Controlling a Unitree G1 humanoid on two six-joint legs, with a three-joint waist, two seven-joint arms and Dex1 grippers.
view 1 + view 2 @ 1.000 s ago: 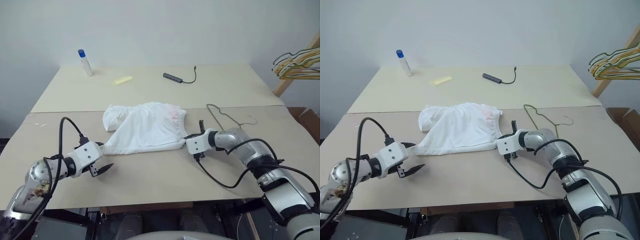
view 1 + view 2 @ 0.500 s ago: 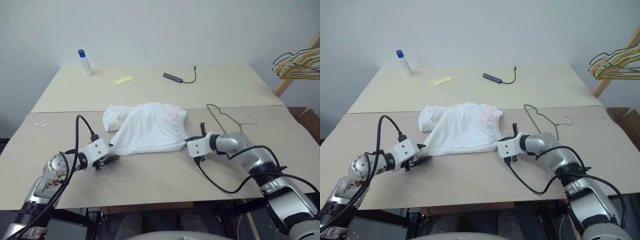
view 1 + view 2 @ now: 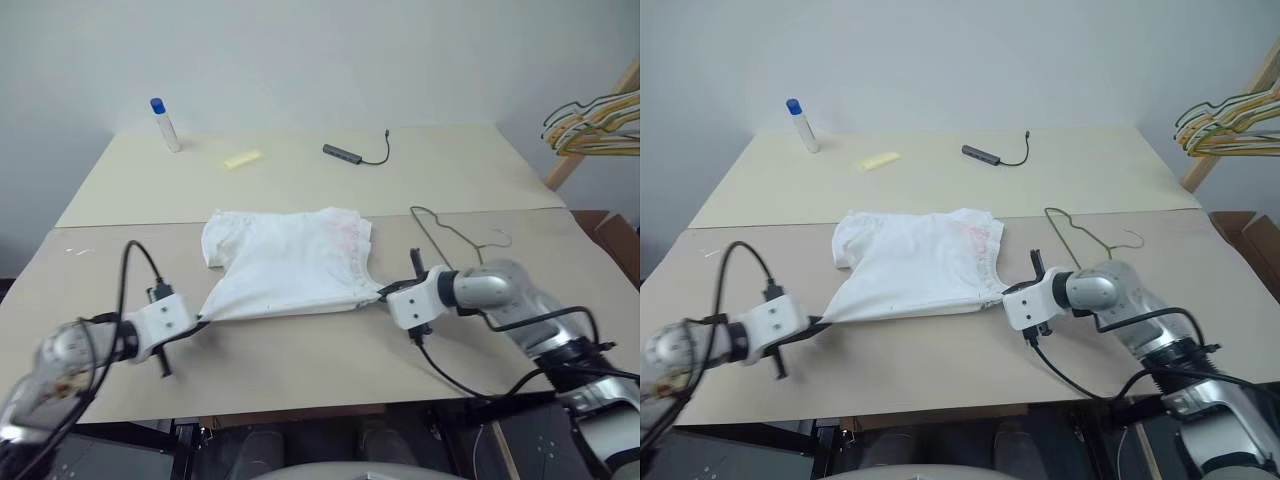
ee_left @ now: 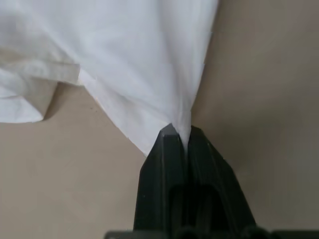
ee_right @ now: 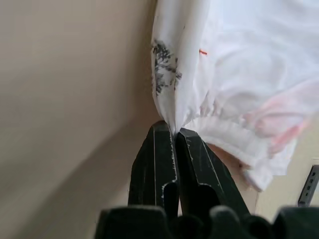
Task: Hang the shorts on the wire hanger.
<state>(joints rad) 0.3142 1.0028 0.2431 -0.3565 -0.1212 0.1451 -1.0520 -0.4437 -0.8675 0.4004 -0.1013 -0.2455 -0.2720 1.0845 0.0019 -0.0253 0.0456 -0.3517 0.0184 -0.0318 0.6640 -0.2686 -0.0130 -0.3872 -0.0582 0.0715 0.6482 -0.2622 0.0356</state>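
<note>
A blue-capped bottle (image 3: 160, 122), yellow pad (image 3: 243, 159) and cabled adapter (image 3: 344, 152) lie on the far table (image 3: 470, 170).

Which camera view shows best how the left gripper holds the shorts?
The left wrist view: the left gripper is shut on a pinched corner of the shorts. The eye views show the gripper at that corner, small. The right wrist view shows another corner.

Both arms reach inward over the table. The left gripper (image 4: 180, 133) has its jaws pinched tight on a corner of the shorts (image 3: 290, 262); the right gripper (image 5: 174, 130) likewise clamps the opposite corner.
</note>
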